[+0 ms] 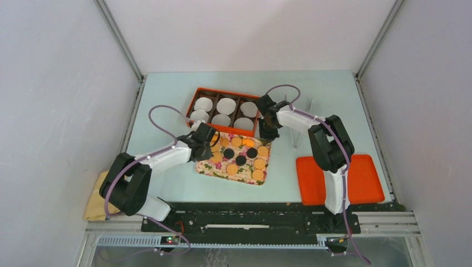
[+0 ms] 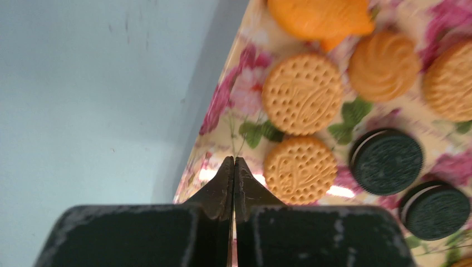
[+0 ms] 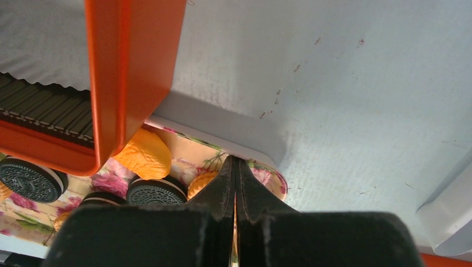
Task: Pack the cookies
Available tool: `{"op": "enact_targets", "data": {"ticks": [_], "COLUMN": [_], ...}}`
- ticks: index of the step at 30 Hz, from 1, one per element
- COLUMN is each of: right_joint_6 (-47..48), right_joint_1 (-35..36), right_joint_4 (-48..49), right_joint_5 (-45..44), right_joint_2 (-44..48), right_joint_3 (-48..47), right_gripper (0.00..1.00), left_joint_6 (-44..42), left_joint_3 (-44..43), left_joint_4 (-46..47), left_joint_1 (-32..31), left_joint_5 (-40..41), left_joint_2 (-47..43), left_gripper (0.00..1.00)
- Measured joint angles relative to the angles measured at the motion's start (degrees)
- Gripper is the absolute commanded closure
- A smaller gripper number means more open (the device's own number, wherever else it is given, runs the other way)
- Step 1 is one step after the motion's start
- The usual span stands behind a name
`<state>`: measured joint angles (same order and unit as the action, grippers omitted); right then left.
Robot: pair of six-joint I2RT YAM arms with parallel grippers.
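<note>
Several cookies, golden-orange (image 1: 232, 168) and black (image 1: 240, 160), lie on a floral tray (image 1: 266, 177) in mid-table. My left gripper (image 1: 210, 138) is shut at the tray's left edge. In the left wrist view its tips (image 2: 234, 162) meet over the rim beside a golden cookie (image 2: 300, 169) and black ones (image 2: 386, 161). My right gripper (image 1: 269, 132) is shut at the tray's far right corner (image 3: 267, 177), tips (image 3: 234, 161) next to a golden-orange cookie (image 3: 156, 193). A shadow runs along the edge of the tray, which rests on the table.
An orange compartment box (image 1: 222, 92) with white paper cups (image 1: 226, 105) sits just behind the tray; its corner (image 3: 128, 67) overhangs the tray. An orange lid (image 1: 364, 178) lies at the right front. A clear plastic piece (image 1: 298, 130) stands near the right arm. A tan cloth (image 1: 94, 200) lies front left.
</note>
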<state>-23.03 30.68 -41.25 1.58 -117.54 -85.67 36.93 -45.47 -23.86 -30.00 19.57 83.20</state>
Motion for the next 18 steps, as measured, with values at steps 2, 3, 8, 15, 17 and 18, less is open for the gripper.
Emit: {"op": "enact_targets", "data": {"ticks": [2, 3, 8, 15, 17, 18], "right_joint_6": [0.00, 0.00, 0.02, 0.28, 0.31, 0.33], "right_joint_1": [0.17, 0.22, 0.26, -0.02, -0.17, -0.24], "right_joint_4": [0.13, 0.24, 0.33, -1.42, -1.97, -2.14], "right_joint_5": [0.20, 0.31, 0.48, 1.18, 1.62, 1.79], "right_joint_2": [0.00, 0.00, -0.02, -1.92, -2.34, -2.45], "right_joint_3": [0.00, 0.00, 0.00, -2.58, -3.15, -3.30], "right_gripper": [1.00, 1.00, 1.00, 1.00, 1.00, 1.00], "left_joint_6": [1.31, 1.90, 3.67, 6.29, 7.32, 8.11], "left_joint_3": [2.01, 3.02, 3.82, 5.14, 5.60, 5.92], "left_joint_4": [0.02, 0.02, 1.31, 2.54, 2.19, 1.97], "left_joint_1": [-1.07, -1.60, -3.04, -7.63, -9.99, -11.15], "left_joint_5": [-0.44, -0.52, -0.04, 1.33, 1.44, 1.55], "left_joint_2": [0.04, 0.20, 0.66, -0.02, -0.57, -0.92], "left_gripper": [1.00, 1.00, 1.00, 1.00, 1.00, 1.00]}}
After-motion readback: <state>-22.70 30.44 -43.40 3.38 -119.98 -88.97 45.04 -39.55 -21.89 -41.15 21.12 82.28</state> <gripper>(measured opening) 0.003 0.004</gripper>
